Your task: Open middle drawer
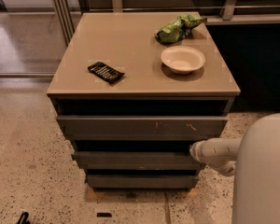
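The grey cabinet [130, 55] has three drawer fronts. The top front [140, 125] bears pale scratch marks. The middle drawer [130, 160] has a plain dark grey front and stands slightly out, with a dark gap above it. The shortest front [140, 181] is at the bottom. My gripper [192, 150] is at the end of the white arm [219, 154], at the right end of the middle drawer, level with the gap above its front. Its tip is hidden against the dark gap.
On the cabinet top lie a black remote-like object [105, 72], a white bowl [183, 59] and a green chip bag [177, 28]. A large white arm segment [261, 171] fills the lower right. Speckled floor lies to the left, with a glass partition behind it.
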`<action>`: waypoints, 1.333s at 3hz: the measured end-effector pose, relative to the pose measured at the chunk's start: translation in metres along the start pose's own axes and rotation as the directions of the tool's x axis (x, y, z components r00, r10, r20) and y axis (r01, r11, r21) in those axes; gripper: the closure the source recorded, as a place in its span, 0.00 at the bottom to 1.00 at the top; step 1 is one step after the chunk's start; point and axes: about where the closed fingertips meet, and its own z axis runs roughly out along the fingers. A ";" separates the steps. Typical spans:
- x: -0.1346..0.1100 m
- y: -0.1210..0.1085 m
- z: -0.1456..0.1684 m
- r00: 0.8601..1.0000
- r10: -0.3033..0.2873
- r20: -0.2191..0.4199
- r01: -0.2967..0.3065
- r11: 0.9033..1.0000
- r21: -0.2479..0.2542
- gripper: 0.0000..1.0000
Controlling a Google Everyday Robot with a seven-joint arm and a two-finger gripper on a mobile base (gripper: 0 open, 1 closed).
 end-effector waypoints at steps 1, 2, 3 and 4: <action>0.009 -0.003 -0.008 0.999 -0.026 -0.030 0.024 0.998 -0.055 1.00; -0.002 -0.007 -0.026 0.993 -0.117 0.003 0.117 0.985 -0.129 1.00; -0.007 -0.001 -0.030 0.987 -0.158 0.031 0.161 0.974 -0.157 1.00; -0.006 -0.001 -0.030 0.987 -0.158 0.031 0.161 0.974 -0.157 1.00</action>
